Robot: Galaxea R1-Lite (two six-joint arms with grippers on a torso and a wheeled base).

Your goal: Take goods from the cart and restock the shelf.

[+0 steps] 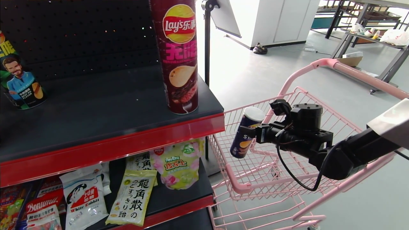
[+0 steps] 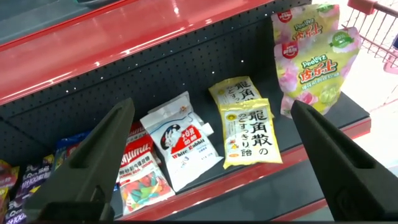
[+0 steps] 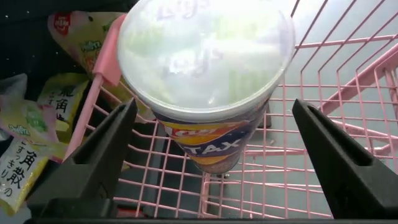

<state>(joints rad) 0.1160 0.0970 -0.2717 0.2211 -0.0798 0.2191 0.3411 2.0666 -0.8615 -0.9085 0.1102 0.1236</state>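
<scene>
A dark blue chips can point(image 1: 242, 145) with a white lid stands in the pink cart's point(image 1: 319, 65) basket, near its shelf-side rim. My right gripper point(image 1: 252, 132) is open at its side. In the right wrist view the can point(image 3: 205, 62) sits between the two dark fingers point(image 3: 93, 168), lid towards the camera. The black upper shelf point(image 1: 96, 105) with a red front edge holds a tall maroon chips can point(image 1: 179, 57) near its right end. My left gripper point(image 2: 211, 102) is open in front of the lower shelf, nothing between its fingers.
A second chips can point(image 1: 19, 83) stands at the upper shelf's far left, with bare board between the two cans. Snack bags point(image 2: 249, 130) lie on the lower shelf, and a pink-green pouch point(image 1: 179, 163) hangs at its right end. A metal pole point(image 1: 207, 48) stands between shelf and cart.
</scene>
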